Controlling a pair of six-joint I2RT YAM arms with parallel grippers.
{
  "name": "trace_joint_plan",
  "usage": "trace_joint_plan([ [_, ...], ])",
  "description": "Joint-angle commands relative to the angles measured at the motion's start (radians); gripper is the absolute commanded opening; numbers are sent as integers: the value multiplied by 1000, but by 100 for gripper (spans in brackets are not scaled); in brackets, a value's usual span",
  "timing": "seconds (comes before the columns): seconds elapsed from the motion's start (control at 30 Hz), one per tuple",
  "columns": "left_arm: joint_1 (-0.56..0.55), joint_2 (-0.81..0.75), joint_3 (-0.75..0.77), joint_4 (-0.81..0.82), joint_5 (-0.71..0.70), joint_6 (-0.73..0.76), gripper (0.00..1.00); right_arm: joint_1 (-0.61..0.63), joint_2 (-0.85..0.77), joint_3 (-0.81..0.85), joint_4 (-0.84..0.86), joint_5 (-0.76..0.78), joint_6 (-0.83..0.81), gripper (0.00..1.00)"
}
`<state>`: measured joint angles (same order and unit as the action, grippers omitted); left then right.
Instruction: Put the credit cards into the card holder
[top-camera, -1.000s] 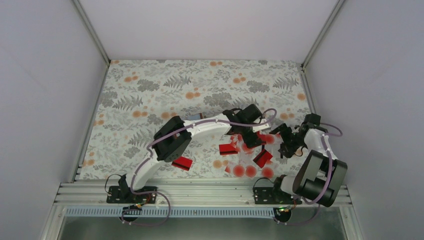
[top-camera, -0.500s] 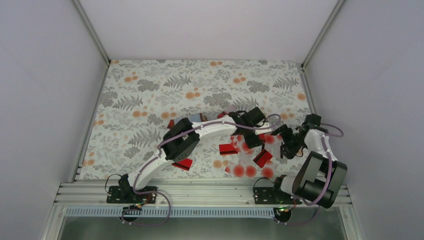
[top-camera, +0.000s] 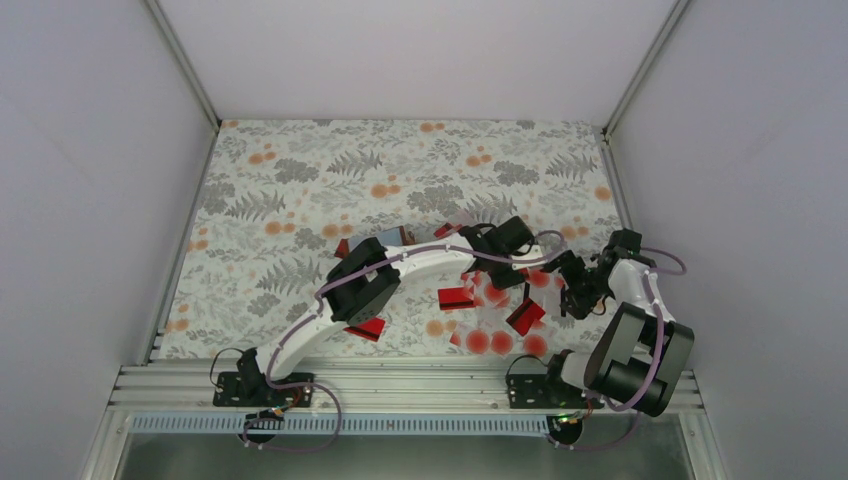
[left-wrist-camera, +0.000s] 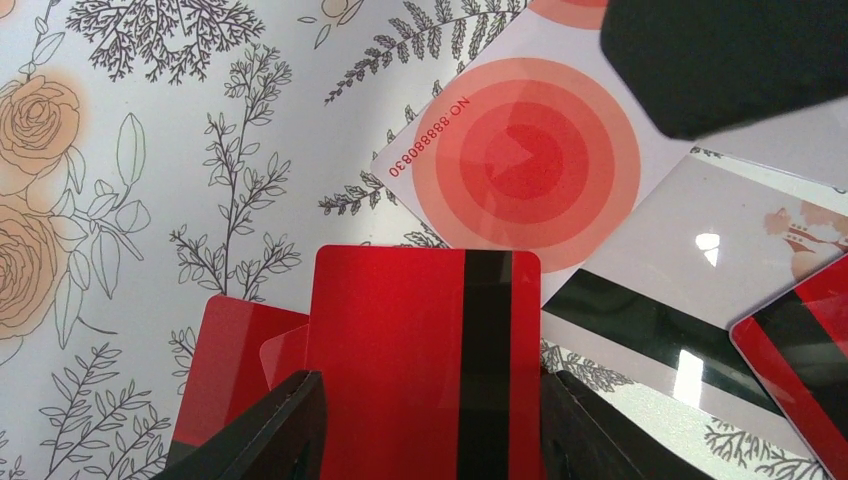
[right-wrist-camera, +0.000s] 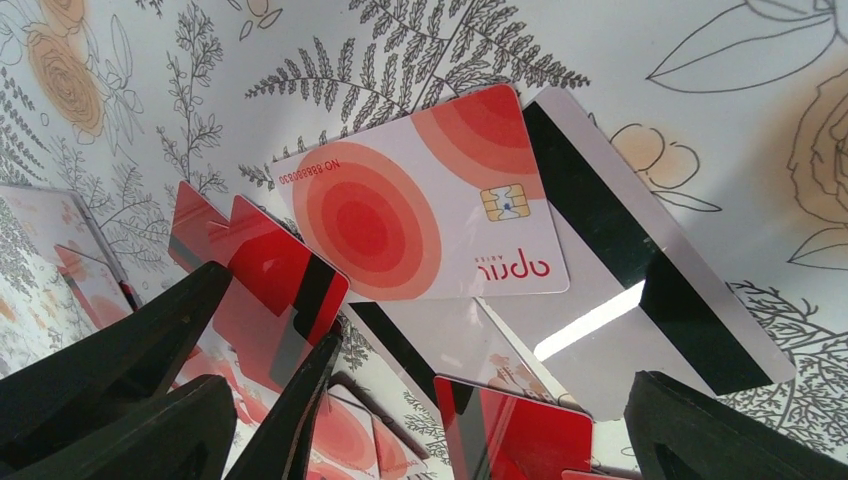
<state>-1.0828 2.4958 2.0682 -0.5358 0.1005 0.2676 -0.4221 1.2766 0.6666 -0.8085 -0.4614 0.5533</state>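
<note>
**Top external view:** the credit cards (top-camera: 500, 340) lie scattered on the floral tabletop (top-camera: 300, 180), near its right front. The left gripper (top-camera: 497, 275) and right gripper (top-camera: 572, 290) are close together over them. The card holder (top-camera: 388, 237) lies just behind the left arm, apart from the pile.

**Left wrist view:** the left jaws are clamped on a red striped card (left-wrist-camera: 400, 330), above a red-dot card (left-wrist-camera: 520, 160).

**Right wrist view:** the right jaws stand apart over overlapping cards.
</note>
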Motion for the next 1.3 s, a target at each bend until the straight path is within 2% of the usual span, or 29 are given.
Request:
trace_joint_plan([
  [0.0, -11, -3, 9, -17, -8, -14, 54, 0, -10, -4, 13, -27, -8, 99],
  [0.37, 63, -138, -21, 37, 131, -170, 54, -1, -11, 1, 57, -132, -4, 98],
  [0.53, 84, -206, -92, 63, 155, -200, 54, 0, -11, 3, 93, -215, -4, 96],
  [0.73, 100, -235, -138, 38, 140, -206, 55, 0, -12, 5, 90, -211, -4, 95],
  [0.87, 139, -276, -163, 4, 140, -321, 56, 30, -35, -14, 86, -128, 130, 94],
  [1.0, 166, -362, -265, 9, 105, -399, 58, 103, -45, 12, 86, -58, 295, 95],
  [1.27, 224, -558, -502, 1, 27, -447, 63, 302, 55, 127, 23, 83, 551, 94],
])
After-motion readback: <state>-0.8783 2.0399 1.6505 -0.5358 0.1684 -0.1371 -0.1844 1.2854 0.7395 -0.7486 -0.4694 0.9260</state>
